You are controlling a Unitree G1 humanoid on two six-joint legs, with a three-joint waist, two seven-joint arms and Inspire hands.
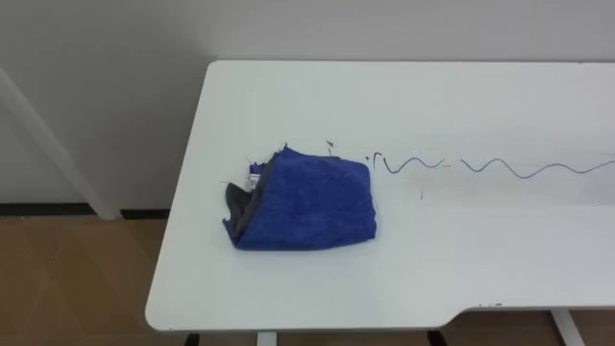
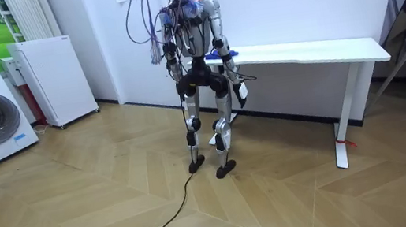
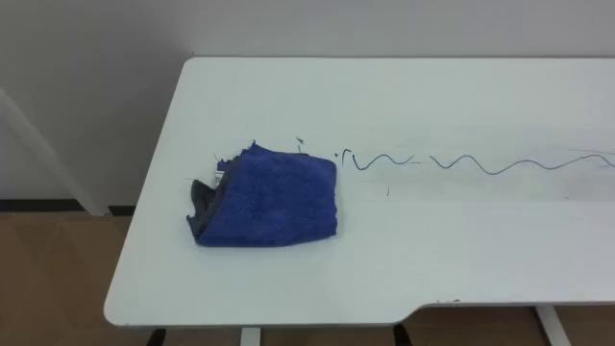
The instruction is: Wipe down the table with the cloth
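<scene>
Bright, even indoor light falls from above. The white worktop [image 1: 461, 250] is lit flat; the blue cloth [image 1: 307, 202] casts a thin, soft shadow along its near edge. The wood floor [image 2: 120, 205] shows a mild sheen.

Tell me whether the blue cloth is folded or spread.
Folded: the blue cloth lies as a compact pad on the table, layered edges showing at its left side.
</scene>
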